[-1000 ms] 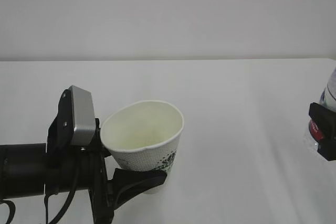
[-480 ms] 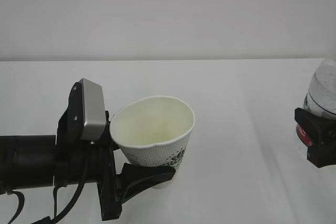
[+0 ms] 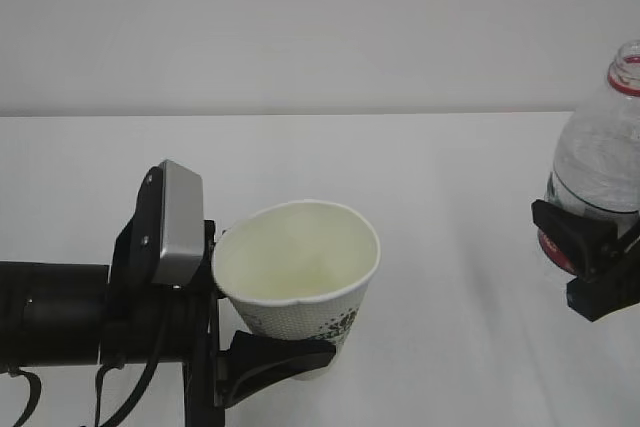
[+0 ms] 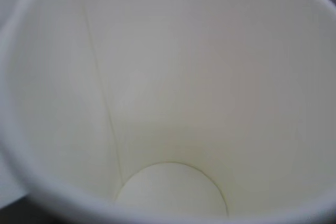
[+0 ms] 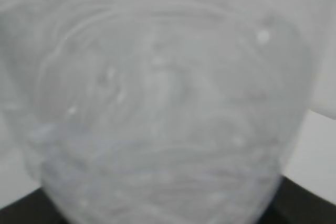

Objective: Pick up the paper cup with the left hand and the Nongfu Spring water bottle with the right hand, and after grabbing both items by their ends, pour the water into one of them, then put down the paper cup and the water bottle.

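Ext. view: left hand's claw (image 3: 262, 359) clamps the paper cup (image 3: 298, 277) near its base, mouth up, above the tabletop (image 3: 440, 177). Cup has shifted slightly right; the Nongfu Spring water bottle (image 3: 598, 162), held low by right hand's claw (image 3: 588, 252), has moved left into frame, neck up. Both lifted; pouring likely next.
L wrist view: cup interior (image 4: 168, 98) dry, empty.
R wrist view: bottle wall (image 5: 157, 108) fills frame, blurred.
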{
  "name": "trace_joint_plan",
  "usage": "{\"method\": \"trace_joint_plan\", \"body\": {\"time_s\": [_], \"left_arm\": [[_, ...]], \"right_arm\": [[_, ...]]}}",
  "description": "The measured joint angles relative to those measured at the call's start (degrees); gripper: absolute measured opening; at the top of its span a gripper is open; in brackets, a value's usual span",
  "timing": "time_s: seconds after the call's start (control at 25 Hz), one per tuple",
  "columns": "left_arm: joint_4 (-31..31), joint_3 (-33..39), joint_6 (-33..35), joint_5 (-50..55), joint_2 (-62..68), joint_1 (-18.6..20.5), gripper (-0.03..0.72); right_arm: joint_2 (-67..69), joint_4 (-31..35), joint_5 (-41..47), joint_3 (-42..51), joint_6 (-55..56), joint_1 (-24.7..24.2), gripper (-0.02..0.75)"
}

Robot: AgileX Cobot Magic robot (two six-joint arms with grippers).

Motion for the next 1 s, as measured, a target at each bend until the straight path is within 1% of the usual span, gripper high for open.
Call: {"method": "trace_joint_plan", "body": {"time_s": [0.24, 0.4, 0.56, 0.88, 1.0], "left_arm": [[2.61, 0.0, -0.24, -0.23, 0.0, 0.0, 0.501], [4.64, 0.0, -0.34, -0.23, 0.0, 0.0, 0.501], [4.91, 0.0, -0.36, -0.27, 0.0, 0.0, 0.501], [5.01, 0.0, -0.81, -0.27, 0.0, 0.0, 0.501], [5.01, 0.0, -0.91, -0.36, 0.0, 0.0, 0.501]], "right_arm": [[0.04, -5.96, 1.28, -2.01, 1.85, 0.12, 0.45], [0.04, -6.64, 2.92, -3.64, 1.94, 2.17, 0.45], [0.13, -8.9, 5.49, -5.73, 1.99, 3.2, 0.45], [0.13, -13.24, 7.49, -9.45, 1.99, 3.32, 0.45], [0.13, -13.88, 8.7, -10.35, 1.99, 4.53, 0.45]]}}
